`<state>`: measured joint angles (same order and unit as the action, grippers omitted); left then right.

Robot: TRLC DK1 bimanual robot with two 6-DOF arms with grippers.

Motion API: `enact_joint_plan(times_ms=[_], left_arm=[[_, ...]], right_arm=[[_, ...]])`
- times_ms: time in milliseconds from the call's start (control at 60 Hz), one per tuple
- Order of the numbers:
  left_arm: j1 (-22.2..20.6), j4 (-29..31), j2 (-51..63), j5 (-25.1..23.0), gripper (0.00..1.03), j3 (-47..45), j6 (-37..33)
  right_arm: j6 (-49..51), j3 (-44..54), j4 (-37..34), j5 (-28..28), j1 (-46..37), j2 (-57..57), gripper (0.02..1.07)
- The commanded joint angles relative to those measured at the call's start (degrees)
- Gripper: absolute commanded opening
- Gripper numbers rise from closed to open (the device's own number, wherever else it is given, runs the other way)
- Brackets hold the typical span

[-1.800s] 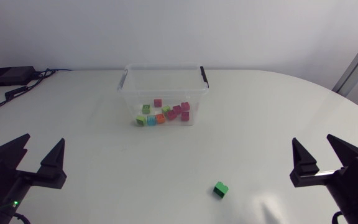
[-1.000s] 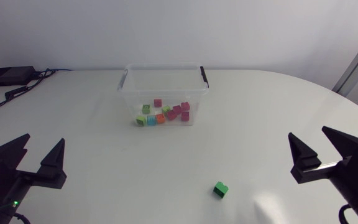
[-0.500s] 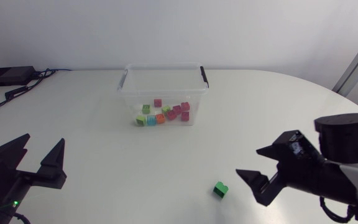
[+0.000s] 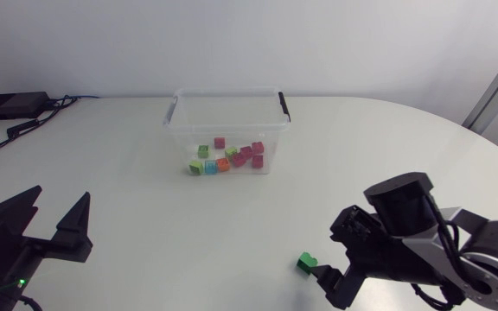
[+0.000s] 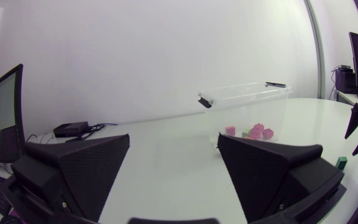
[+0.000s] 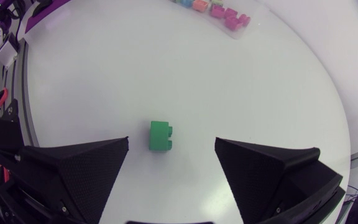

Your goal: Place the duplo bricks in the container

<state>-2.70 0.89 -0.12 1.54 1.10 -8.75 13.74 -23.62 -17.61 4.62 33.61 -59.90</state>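
A lone green duplo brick lies on the white table near its front, right of the middle. My right gripper hangs just above it, pointing down and open. In the right wrist view the green brick sits on the table between the spread fingers, touching neither. The clear container with black handles stands at the back middle, with several coloured bricks inside. My left gripper is open and empty near the front left edge. The left wrist view looks across at the container and the green brick.
A black box with cables lies at the far back left corner. Bare white table stretches between the container and the green brick and around both arms.
My right arm has swung in from the right edge and turned its open gripper down over the green brick. The left arm and the bricks have not moved.
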Motion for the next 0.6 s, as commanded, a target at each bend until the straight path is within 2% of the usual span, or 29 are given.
enact_joint_plan(times_ms=[0, 433, 583], left_arm=[[-0.3, -0.6, -0.7, 0.0, 0.99, -1.0, 1.4], [-0.3, -0.6, -0.7, 0.0, 0.99, -1.0, 1.4], [-0.3, -0.6, -0.7, 0.0, 0.99, -1.0, 1.4]], right_arm=[[0.2, -0.1, 1.1, -0.5, 1.2, -2.7, 1.02], [-1.2, -1.3, 5.9, -2.2, 3.9, -15.5, 1.02], [-1.3, -2.5, 7.7, -3.0, 3.9, -19.1, 0.86]])
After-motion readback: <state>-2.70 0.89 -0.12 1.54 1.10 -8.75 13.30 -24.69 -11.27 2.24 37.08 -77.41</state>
